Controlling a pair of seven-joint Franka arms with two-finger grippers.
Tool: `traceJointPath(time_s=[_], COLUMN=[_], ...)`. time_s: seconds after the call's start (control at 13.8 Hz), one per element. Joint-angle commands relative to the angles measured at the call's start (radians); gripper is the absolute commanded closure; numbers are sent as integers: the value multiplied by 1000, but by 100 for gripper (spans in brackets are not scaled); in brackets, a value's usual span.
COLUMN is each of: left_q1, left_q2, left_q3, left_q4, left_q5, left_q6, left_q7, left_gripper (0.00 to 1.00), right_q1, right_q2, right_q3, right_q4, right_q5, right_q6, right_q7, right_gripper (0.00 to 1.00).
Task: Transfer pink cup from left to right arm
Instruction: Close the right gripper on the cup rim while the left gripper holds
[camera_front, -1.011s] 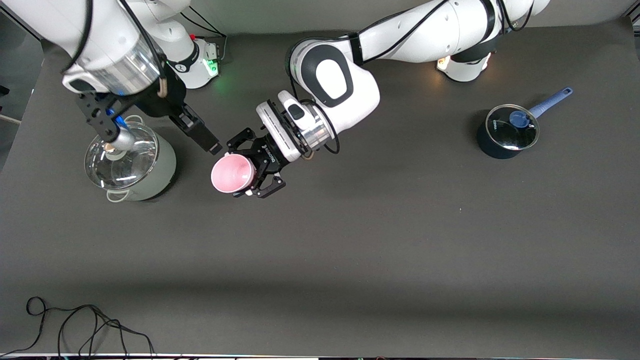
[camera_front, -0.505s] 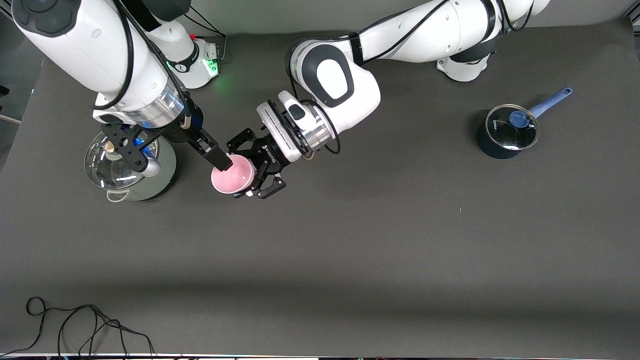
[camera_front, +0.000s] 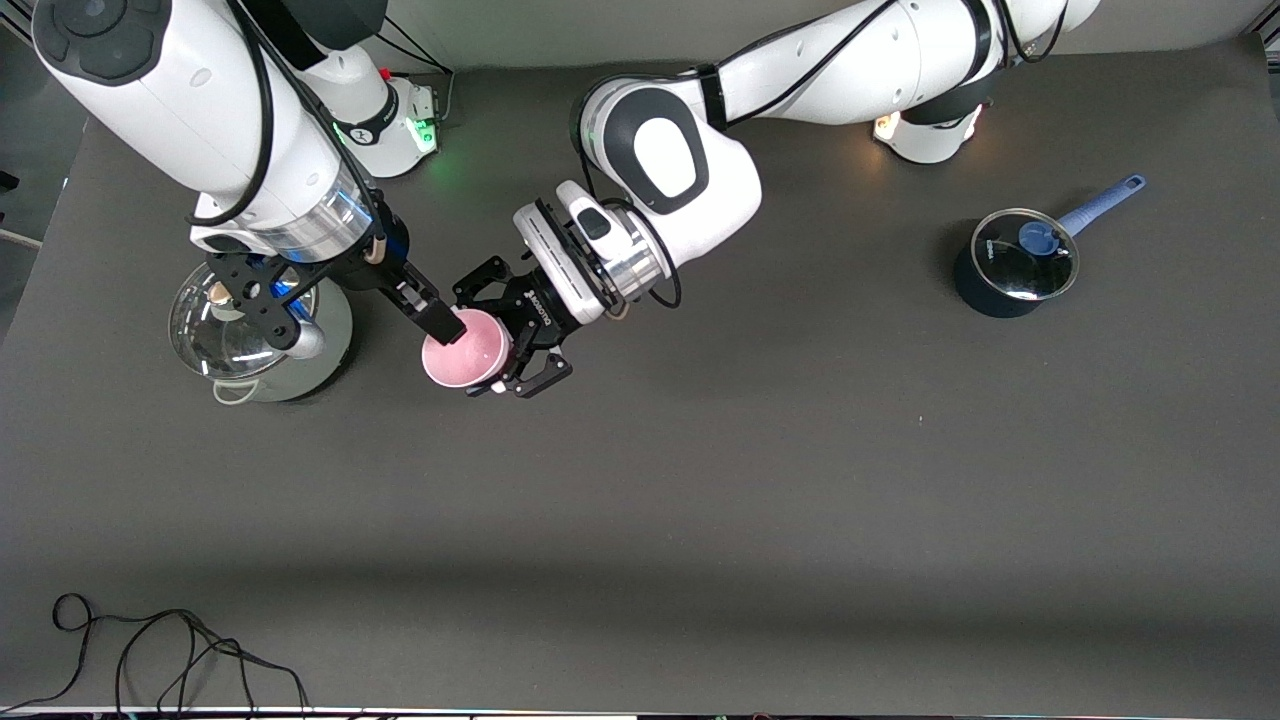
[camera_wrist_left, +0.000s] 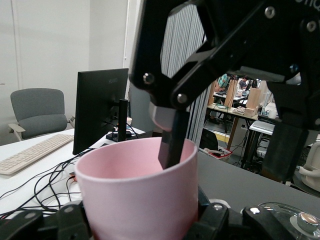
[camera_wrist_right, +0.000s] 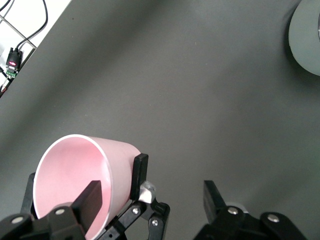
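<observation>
**Crowded at the right arm's end, open table nearer the camera**

The small pale pink plastic cup (camera_front: 463, 349) hangs clamped in the left arm's black claw gripper (camera_front: 500, 340), with the right arm's slim black gripper (camera_front: 440, 325) straddling its rim. Just beside them stands the grey lidded pot (camera_front: 262, 335). The dark blue-handled saucepan (camera_front: 1012, 263) stands well clear of the left arm's end. Black cable (camera_front: 170, 650) lies along the nearest edge.
</observation>
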Motion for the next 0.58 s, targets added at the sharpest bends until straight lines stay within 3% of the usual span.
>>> traceJointPath(time_s=[0.0,0.29,0.43,0.51], left_q1=[-23,-23,-23,-23], left_q2=[-17,-19,-19,-19], left_q3=[23,23,23,30], left_q4=[18,18,18,18], left_q5=[-7,-6,-1,3], left_q6=[21,21,21,19], left_q7=[-17,-20,-20,-18], left_gripper=[100,100,100,79], right_q1=[12,24,25,25], right_q2=[18,22,27,29], right_q3=[-5,-5,-5,-5], right_q4=[51,63,65,63], right_q5=[-30,-55,-58,-58], right_q6=[-14,-9,-9,-9], right_q7=[4,2,4,4], right_gripper=[51,81,84,89])
